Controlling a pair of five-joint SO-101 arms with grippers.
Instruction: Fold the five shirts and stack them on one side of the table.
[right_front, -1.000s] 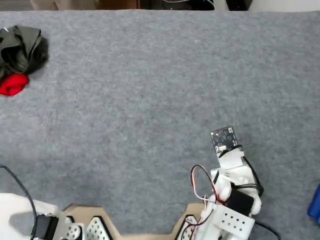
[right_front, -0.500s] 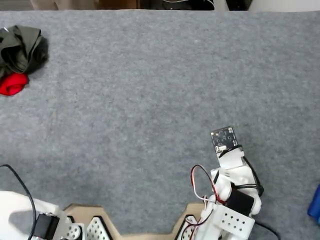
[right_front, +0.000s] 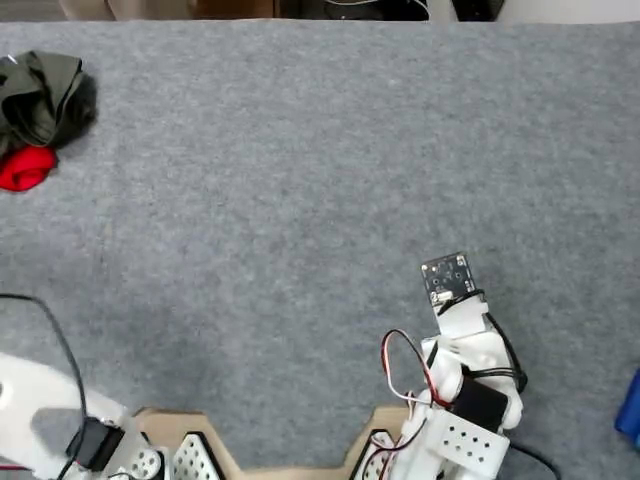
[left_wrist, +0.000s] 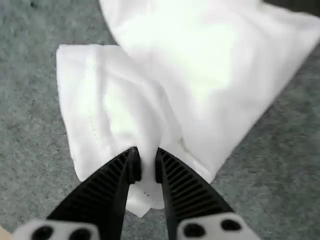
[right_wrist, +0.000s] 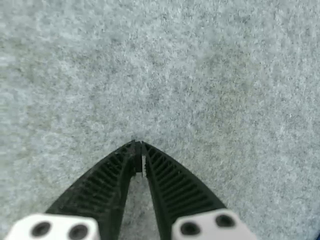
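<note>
Left jaws are clamped narrow on a raised fold of a white shirt (left_wrist: 165, 75). Their two black ribbed fingers (left_wrist: 112, 187) press on either side of the cloth, with only the pinched ridge between them. That shirt lies on the grey felt surface (left_wrist: 30, 130). A folded-over part with a stitched hem lies just ahead of the jaws, and a broader, flatter panel spreads away beyond it. The pinch sits near the hem edge of the folded part, and a small corner of cloth pokes out under the fingertips.

Right jaws are closed on nothing, tips meeting, over bare grey felt in the right wrist view. In the high view the right arm (right_front: 465, 395) sits at the near edge, right of the middle. Red, white and black wires are bunched beside its white body, and a small dark camera board (right_front: 447, 278) points out over the felt.

Well apart from that arm, at the far left of the surface, a dark olive shirt (right_front: 42, 92) lies crumpled in a heap. A red shirt (right_front: 25, 168) is bunched on its near side, touching it. A strip of blue (right_front: 631, 405) shows at the right edge on the near side, but what it is cannot be told. At the near left corner sits a white shape (right_front: 40, 400) with a black cable (right_front: 60, 350) looping over it. That shape is the left arm.
</note>
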